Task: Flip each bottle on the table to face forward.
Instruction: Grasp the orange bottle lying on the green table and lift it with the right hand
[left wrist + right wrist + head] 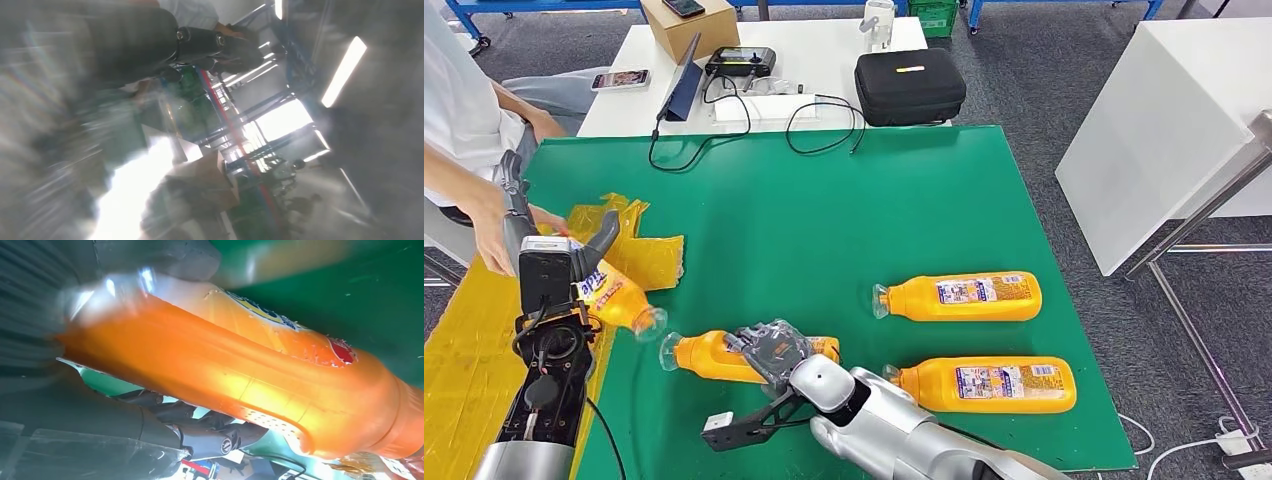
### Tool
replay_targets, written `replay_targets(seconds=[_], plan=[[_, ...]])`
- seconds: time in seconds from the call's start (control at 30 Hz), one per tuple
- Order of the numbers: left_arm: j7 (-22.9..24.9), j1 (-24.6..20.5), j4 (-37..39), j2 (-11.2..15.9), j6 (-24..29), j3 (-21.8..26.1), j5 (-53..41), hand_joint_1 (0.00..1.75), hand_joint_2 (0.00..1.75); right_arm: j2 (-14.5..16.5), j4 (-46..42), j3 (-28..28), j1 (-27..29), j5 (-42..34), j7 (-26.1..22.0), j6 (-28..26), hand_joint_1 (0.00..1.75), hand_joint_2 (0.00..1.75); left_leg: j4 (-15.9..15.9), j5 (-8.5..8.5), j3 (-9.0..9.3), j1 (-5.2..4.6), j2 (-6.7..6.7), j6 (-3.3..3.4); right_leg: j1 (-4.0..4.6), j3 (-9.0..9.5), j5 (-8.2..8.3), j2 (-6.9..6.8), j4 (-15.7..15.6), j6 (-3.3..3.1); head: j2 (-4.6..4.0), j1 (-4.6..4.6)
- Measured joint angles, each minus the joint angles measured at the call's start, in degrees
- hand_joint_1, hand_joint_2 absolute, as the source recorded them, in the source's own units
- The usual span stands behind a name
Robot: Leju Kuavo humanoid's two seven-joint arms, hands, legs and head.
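Four orange bottles are on or over the green table (824, 200). My left hand (552, 262) is open beside one tilted bottle (616, 297), neck toward the table's middle, its label partly showing. The left wrist view is blurred, with dark fingers (210, 40) against ceiling lights. My right hand (774, 350) grips a second bottle (709, 355) lying near the front edge; up close this bottle (240, 380) sits between the thumb (165, 255) and the dark fingers (200, 432). Two more bottles (964, 297) (989, 385) lie on their sides at the right, labels up.
A person sits at the left, one hand (489, 235) close to my left hand. Crumpled yellow sheets (646, 255) lie at the table's left. Behind are a black case (911, 85), cables (824, 125), a tablet (682, 80) and a box (689, 25). A white table (1164, 130) stands right.
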Motion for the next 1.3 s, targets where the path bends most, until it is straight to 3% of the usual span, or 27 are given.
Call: replay_targets(seconds=[0.37, 0.53, 0.63, 0.67, 0.7, 1.3], plan=[[0.0, 0.3, 0.0, -0.5, -0.6, 0.0, -0.7, 0.0, 1.75, -0.7, 0.2, -5.5, -0.2, 1.5, 3.8, -1.1, 1.72, 1.75, 0.0, 0.0, -0.01, -0.01, -0.01, 0.0, -0.01, 0.01, 0.0, 0.0, 0.0, 0.0, 0.0, 0.01], [0.0, 0.4, 0.0, -0.9, -1.0, 0.0, -1.2, 0.0, 1.75, -1.1, 0.4, -7.4, -0.2, 3.1, 4.5, 0.1, 1.17, 1.75, 0.0, 0.0, -0.01, -0.01, -0.01, 0.0, -0.01, 0.0, 0.0, 0.0, 0.0, 0.01, 0.0, 0.01], [0.0, 0.4, 0.0, -1.2, -1.0, 0.0, -1.2, 0.0, 1.75, -1.1, 0.7, -8.1, -0.4, 3.7, 4.6, 0.9, 0.32, 1.75, 0.0, 0.0, -0.01, 0.0, -0.01, 0.0, -0.01, 0.0, 0.0, 0.0, 0.0, 0.0, 0.0, 0.0], [0.0, 0.4, 0.0, -1.2, -1.0, 0.0, -1.3, 0.0, 1.75, -1.1, 0.8, -8.3, -0.4, 3.8, 4.7, 1.1, 0.12, 1.75, 0.0, 0.0, -0.01, 0.0, -0.01, 0.0, -0.01, 0.0, 0.0, 0.0, 0.0, 0.0, 0.0, 0.0], [0.0, 0.4, 0.0, -1.3, -1.0, 0.0, -1.3, 0.0, 1.75, -1.1, 1.0, -8.4, -0.4, 4.0, 4.7, 1.4, 0.03, 1.75, 0.0, 0.0, 0.0, 0.0, -0.01, 0.0, 0.0, 0.0, 0.0, 0.0, 0.0, 0.0, 0.0, 0.0], [0.0, 0.3, 0.0, -1.9, -0.7, 0.0, -1.6, 0.0, 1.75, -0.7, 3.3, -10.1, -1.0, 6.3, 7.2, 2.7, 0.0, 1.75, 0.0, 0.0, 0.13, -0.01, 0.0, 0.0, -0.01, 0.13, 0.0, 0.0, 0.0, 0.0, -0.01, 0.0]])
